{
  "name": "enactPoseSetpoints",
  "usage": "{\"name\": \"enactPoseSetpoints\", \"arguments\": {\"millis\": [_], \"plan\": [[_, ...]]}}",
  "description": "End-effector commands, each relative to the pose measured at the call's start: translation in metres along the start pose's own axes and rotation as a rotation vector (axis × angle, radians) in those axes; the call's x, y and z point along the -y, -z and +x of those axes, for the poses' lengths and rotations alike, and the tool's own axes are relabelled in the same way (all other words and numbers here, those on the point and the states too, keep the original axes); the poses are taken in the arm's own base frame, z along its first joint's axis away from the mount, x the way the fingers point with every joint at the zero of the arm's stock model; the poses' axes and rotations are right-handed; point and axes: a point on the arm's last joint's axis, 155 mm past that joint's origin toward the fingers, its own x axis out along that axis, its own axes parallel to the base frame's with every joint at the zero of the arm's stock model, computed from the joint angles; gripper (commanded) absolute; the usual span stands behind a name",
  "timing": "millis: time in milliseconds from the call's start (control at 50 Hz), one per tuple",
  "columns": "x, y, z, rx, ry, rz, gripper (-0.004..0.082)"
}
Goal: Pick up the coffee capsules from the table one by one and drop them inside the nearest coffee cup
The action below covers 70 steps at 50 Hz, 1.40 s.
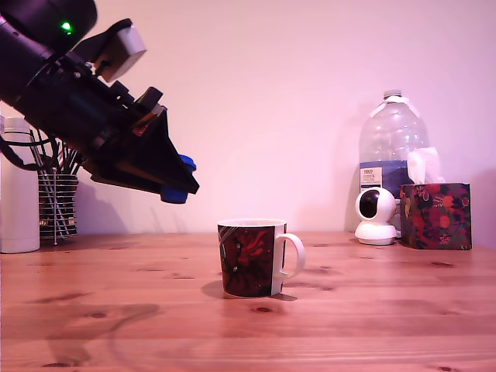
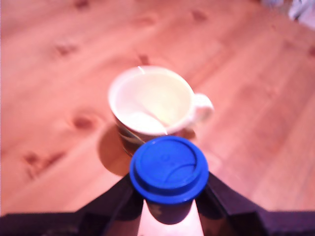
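The black gripper (image 1: 178, 180) is clamped on a small bright-blue cup-shaped coffee capsule (image 2: 169, 169), held in the air above and to the exterior view's left of the dark red-floral mug w/ white handle and rim (image 1: 252, 258). Mug stands upright on the reddish-brown knotty pine tabletop (image 1: 372, 310); interior is white per wrist view. At far right in ext. view: clear water bottle (image 1: 390, 147), white camera unit (image 1: 376, 215), floral tissue box (image 1: 435, 215).
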Motion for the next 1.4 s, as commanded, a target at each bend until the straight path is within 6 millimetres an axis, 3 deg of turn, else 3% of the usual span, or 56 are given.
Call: {"name": "enactPoseSetpoints", "arguments": {"millis": [0, 580, 1020, 1380], "plan": [[0.003, -0.027, -0.003, 0.047, -0.003, 0.027, 0.0213], [0.003, -0.047, -0.007, -0.043, -0.064, 0.032, 0.0213], [-0.005, -0.046, 0.033, -0.172, -0.044, 0.016, 0.0213], [0.003, -0.049, 0.071, -0.256, -0.019, 0.037, 0.0213]]}}
